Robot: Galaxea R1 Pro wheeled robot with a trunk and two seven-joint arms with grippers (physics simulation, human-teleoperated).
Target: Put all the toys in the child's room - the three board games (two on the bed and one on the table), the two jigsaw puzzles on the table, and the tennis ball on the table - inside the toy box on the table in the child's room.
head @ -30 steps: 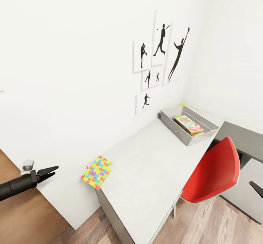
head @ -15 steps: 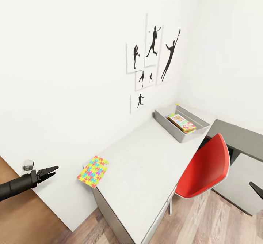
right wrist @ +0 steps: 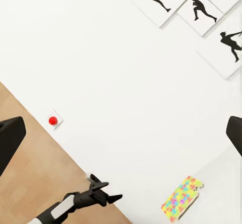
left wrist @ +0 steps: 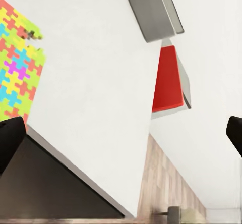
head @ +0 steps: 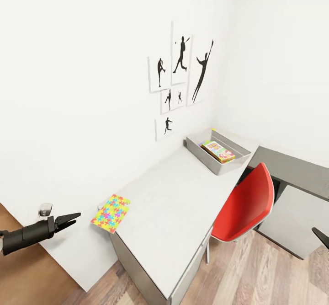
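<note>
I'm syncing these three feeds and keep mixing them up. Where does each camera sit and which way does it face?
Head view: on the head, looking down over the table and toy box; left gripper shows.
Left wrist view: on the left arm, facing the jigsaw puzzle and red chair; fingertips frame it.
Right wrist view: on the right arm, facing the wall pictures.
All share the puzzle.

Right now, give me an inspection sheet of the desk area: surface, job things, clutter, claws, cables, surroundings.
Surface: grey desk, mostly bare.
Job's things: jigsaw puzzle flat at the desk's near corner, overhanging the edge; toy box at the far end, holding a colourful flat box.
Clutter: nothing seen.
Claws: left claw open, empty, off the desk beside the puzzle; right claw barely in the head view, open in its wrist view.
Cables: nothing seen.
Surroundings: red chair at the desk, silhouette pictures on the white wall, wood floor.
</note>
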